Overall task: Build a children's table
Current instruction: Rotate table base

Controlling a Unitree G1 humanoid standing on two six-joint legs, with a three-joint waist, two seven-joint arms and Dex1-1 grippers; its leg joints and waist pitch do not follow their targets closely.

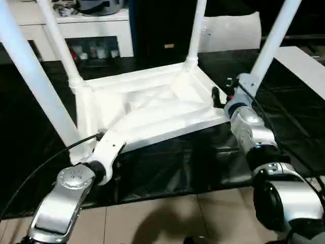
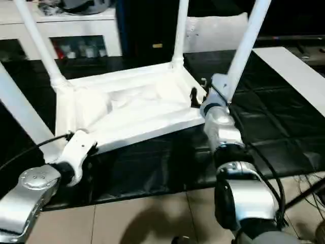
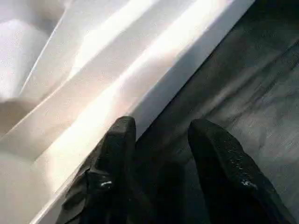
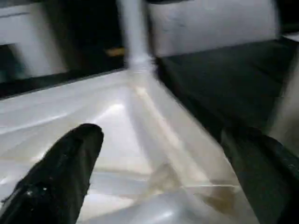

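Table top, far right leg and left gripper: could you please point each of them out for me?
Table top (image 1: 152, 109), left eye view, on the ribbed underside, facing up.
Far right leg (image 1: 195, 30), left eye view, midway up the tube.
Left gripper (image 3: 161, 140), left wrist view, between the black fingertips, beside the top's edge.

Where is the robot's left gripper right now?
The left gripper is at the near left edge of the upside-down table top, one finger over the rim and the other over the black mat.
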